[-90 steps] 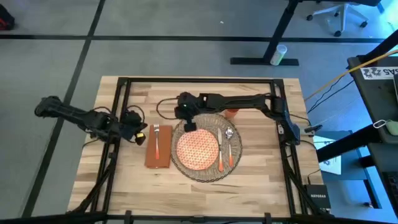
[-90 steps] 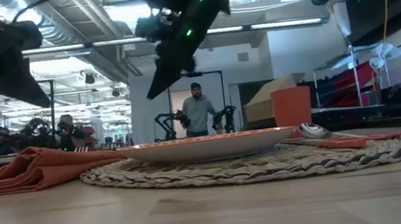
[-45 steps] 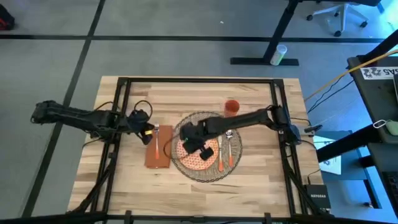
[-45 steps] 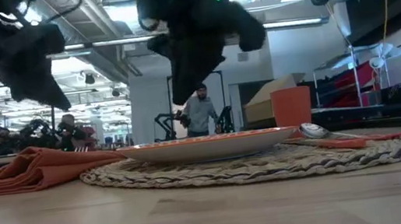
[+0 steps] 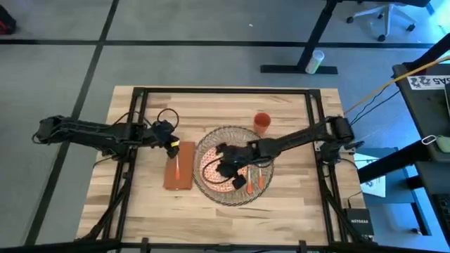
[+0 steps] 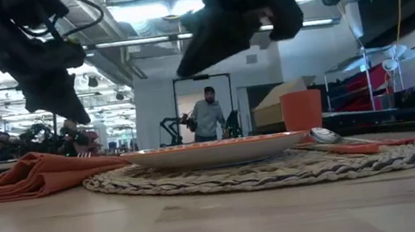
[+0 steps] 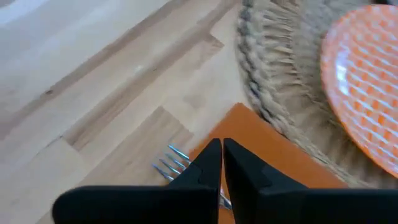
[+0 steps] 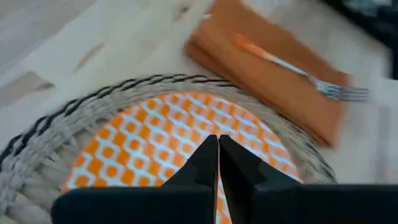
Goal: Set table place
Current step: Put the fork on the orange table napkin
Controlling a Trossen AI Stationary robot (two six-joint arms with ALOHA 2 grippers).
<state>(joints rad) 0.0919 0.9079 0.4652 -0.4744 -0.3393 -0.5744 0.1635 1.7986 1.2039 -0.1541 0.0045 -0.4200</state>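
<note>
**Place setting nearly assembled; both arms poised low over it**

The light wooden plank worktop [image 5: 225, 109] carries the round beige woven placemat [image 5: 208, 144] near its middle, with the orange patterned plate [image 5: 213, 177] on it. A rust-orange rectangular napkin [image 5: 179, 177] lies just beside the mat, toward the worktop's left edge, bearing the orange-handled fork [image 5: 177, 165]. The spoon [image 6: 326, 135] and another orange-handled utensil [image 5: 249, 181], probably the knife, rest on the mat's right part. The small orange cup [image 5: 261, 122] stands just off the mat, toward the far edge.

The left gripper [image 5: 169, 144] hangs over the napkin's far end, jaws clenched and empty, tips above the fork's tines. The right gripper [image 5: 226, 160] hovers over the plate, jaws likewise pressed together on nothing.

Judged risks: the setting looks essentially complete, so any further descent is the hazard. Closed tips dropping onto the fork could skid it off the napkin or bunch the cloth; the right arm, sweeping low, could nudge the plate off centre or knock the spoon and cup.
</note>
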